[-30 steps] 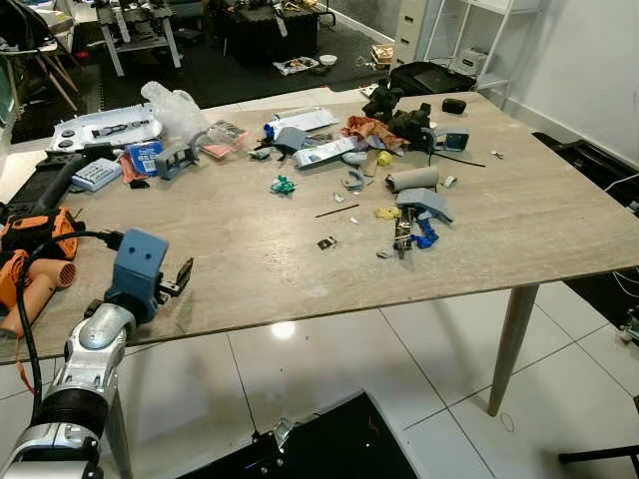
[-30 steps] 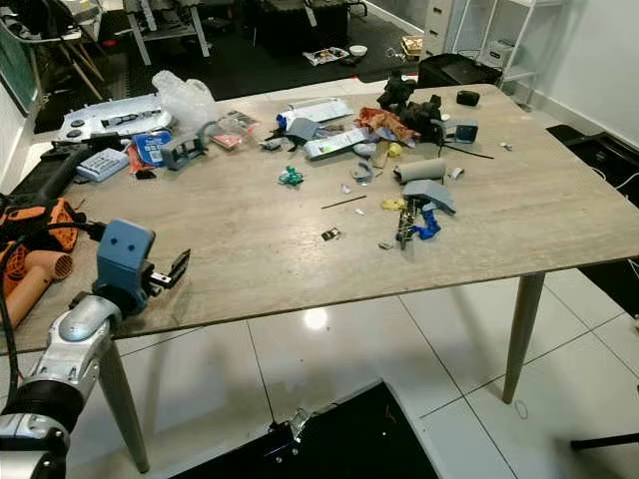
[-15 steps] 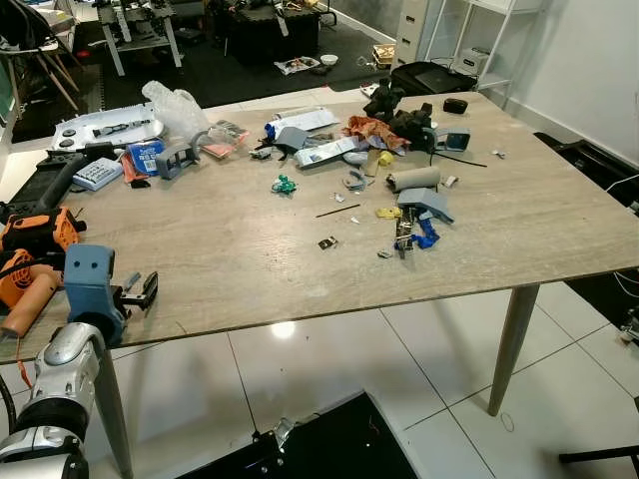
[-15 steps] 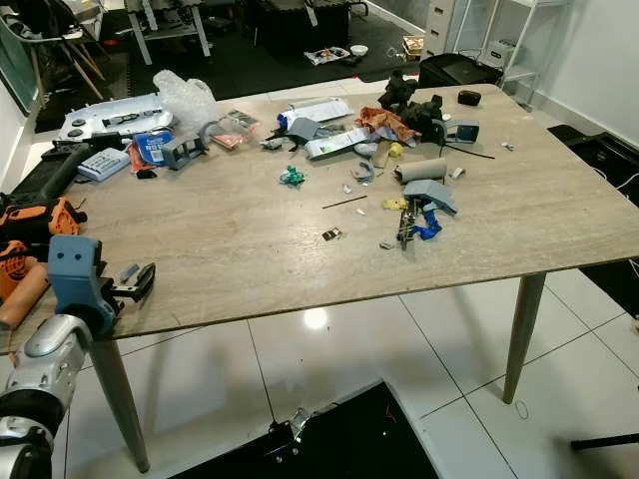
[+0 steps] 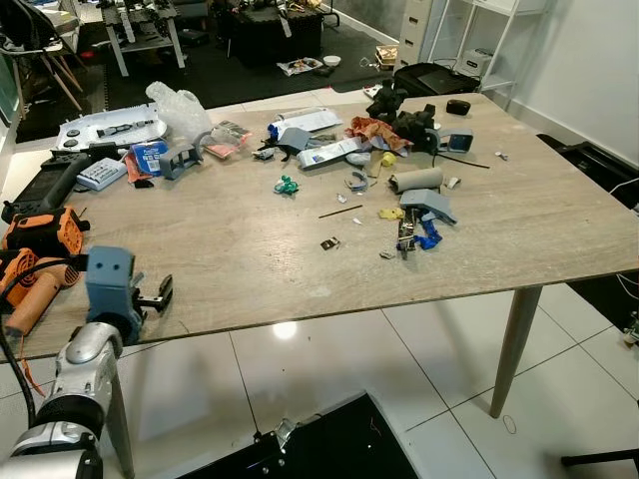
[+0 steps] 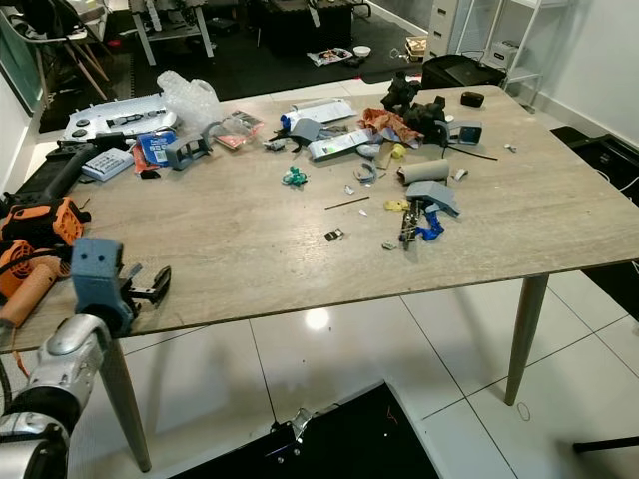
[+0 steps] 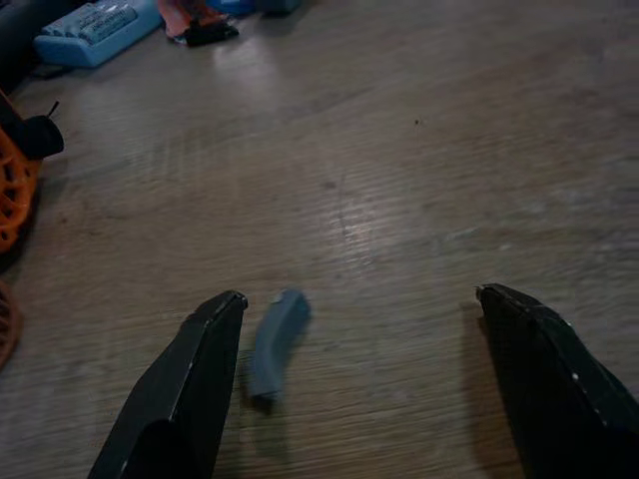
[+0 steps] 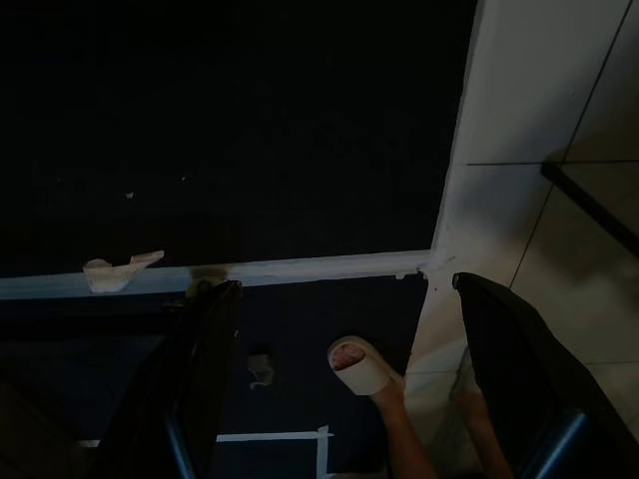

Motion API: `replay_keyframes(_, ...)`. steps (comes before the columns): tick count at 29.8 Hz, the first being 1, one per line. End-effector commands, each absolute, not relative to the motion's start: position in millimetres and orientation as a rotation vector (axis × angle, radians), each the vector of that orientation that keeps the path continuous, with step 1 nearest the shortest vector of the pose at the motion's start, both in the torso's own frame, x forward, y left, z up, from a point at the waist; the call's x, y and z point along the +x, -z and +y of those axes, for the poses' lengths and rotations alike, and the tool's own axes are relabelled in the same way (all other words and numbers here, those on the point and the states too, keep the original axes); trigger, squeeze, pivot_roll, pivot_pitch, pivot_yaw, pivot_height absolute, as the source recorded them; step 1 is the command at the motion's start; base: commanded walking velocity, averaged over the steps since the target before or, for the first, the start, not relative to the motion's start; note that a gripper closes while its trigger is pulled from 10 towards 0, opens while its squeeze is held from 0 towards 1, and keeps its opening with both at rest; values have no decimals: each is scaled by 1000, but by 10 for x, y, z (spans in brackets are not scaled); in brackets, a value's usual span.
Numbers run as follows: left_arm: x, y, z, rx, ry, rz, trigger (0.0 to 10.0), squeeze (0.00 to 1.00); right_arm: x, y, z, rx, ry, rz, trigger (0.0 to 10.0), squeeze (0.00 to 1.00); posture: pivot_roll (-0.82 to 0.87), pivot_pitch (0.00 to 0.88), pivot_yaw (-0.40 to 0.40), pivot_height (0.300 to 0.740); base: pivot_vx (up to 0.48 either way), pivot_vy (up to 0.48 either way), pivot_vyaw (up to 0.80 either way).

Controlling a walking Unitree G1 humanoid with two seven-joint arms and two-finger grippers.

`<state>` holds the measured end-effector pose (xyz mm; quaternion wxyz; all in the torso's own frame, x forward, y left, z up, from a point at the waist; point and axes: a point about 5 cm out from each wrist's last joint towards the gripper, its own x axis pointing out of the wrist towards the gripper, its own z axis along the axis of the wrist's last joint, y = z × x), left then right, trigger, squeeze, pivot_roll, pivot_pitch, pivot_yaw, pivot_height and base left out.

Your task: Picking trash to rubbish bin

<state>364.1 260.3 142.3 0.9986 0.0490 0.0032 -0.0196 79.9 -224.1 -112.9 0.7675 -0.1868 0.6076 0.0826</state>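
Trash lies scattered across the wooden table [image 5: 250, 259]: a cardboard tube [image 5: 414, 180], blue scraps [image 5: 425, 238], a green bit [image 5: 286, 186], a thin stick [image 5: 339, 211] and a small dark piece [image 5: 328, 242]. My left gripper [image 5: 160, 294] hovers open over the table's near left corner. In the left wrist view a small grey-blue piece [image 7: 277, 339] lies on the wood just inside one finger [image 7: 200, 369], untouched. My right gripper [image 8: 344, 289] hangs open over dark floor.
An orange power tool [image 5: 40, 235] and cable lie beside my left arm. A clear plastic bag [image 5: 180, 105] and boxes crowd the table's far left. A black object [image 5: 319, 444] sits on the tiles below the table edge. A person's sandalled foot [image 8: 359, 364] is under my right gripper.
My left gripper drew back to the left along the table's near edge, then came a little way right again. Its fingers stay open.
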Motion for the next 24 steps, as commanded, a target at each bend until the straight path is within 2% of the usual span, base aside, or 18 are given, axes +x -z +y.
replay_keyframes(1, 3583, -1188, 2547, 104, 50, 107, 7176, 0, 634, 1169, -2183, -387, -206, 1362, 10000, 0, -251, 260, 66, 740, 0, 0, 0)
replay_keyframes(2, 3584, -1184, 2547, 110, 45, 112, 3020, 0, 633, 1169, -2184, -387, -206, 1363, 10000, 0, -251, 260, 66, 740, 0, 0, 0)
replay_keyframes(3, 3584, -1181, 2550, 112, 40, 115, 0, 0, 630, 1169, -2185, -387, -205, 1363, 10000, 0, -254, 262, 66, 740, 0, 0, 0)
replay_keyframes(24, 3525, -1081, 2634, 148, -2, 177, 0, 0, 649, 1164, -2201, -398, -205, 1361, 10000, 0, -244, 255, 61, 740, 0, 0, 0)
